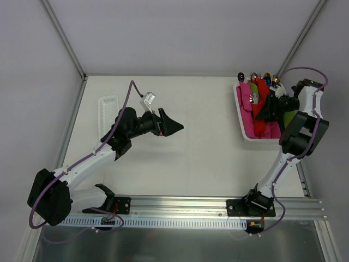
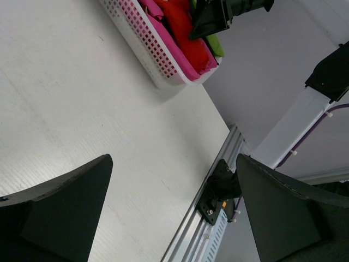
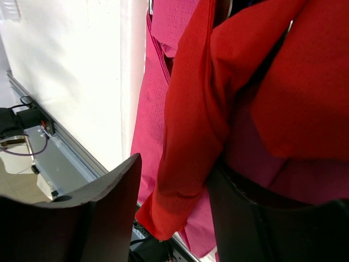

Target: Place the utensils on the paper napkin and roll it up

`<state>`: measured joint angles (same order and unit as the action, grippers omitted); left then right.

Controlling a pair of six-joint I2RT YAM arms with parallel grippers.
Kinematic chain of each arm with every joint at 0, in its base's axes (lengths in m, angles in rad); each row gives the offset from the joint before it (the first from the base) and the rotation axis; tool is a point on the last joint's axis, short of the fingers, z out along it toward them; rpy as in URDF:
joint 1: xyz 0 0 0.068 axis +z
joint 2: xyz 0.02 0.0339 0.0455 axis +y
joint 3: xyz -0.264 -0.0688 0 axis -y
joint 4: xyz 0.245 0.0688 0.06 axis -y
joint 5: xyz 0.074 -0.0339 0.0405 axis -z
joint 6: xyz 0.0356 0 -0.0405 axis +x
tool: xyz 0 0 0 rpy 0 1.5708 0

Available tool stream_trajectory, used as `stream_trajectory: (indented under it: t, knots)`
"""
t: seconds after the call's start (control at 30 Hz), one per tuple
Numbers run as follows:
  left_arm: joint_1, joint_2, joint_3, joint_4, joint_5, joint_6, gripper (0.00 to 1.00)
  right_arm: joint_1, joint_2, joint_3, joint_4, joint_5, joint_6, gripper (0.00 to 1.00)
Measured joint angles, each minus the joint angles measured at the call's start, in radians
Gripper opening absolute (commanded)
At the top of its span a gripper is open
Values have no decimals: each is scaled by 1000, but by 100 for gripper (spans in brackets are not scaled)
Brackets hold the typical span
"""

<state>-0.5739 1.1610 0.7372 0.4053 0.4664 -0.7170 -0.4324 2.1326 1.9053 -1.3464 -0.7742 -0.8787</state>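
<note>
The left arm reaches from its base diagonally over the counter (image 1: 202,158), elbow bent, and its left claw (image 1: 172,126) hovers above bare surface with the jaws spread wide and nothing between them; its wrist view shows counter and the metal rail with a black arm mount in the gap of the left claw (image 2: 174,158). A white ribbed tray (image 1: 107,112) lies behind that claw, on the side away from the other arm, well apart from it. The white mesh basket (image 2: 147,43) sits far ahead of it, across the counter. The right arm rises from its base, folds at the elbow and turns back inward, so the right claw (image 1: 260,111) points sideways into the basket (image 1: 238,106). The jaws of the right claw (image 3: 177,164) stand partly apart, straddling a hanging fold of the red paper napkin (image 3: 191,109). The fold lies against one finger, while a strip of pink napkin (image 3: 150,142) shows between it and the other, so it is not pinched. The red napkin (image 1: 263,94) lies crumpled on the pink stack, its long axis running along the basket and across the claw's reach. A small silvery utensil (image 1: 252,99) rests on the pink just beyond the claw's tips, too small to tell its direction.
</note>
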Motion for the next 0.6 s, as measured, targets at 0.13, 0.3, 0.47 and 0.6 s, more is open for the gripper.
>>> stream_trajectory:
  t: [0.13,0.3,0.47,0.6]
  knots:
    - [0,0,0,-12,-5,0,99,0,-24,19,-8,50,0,58]
    - [0,-5,0,-53,-10,2,99,-6,-51,39,-1,138,0,58]
    - [0,-17,4,-118,-56,8,99,-13,-74,68,5,210,0,61]
    - [16,-20,42,-259,-137,23,99,-23,-105,100,11,209,6,77]
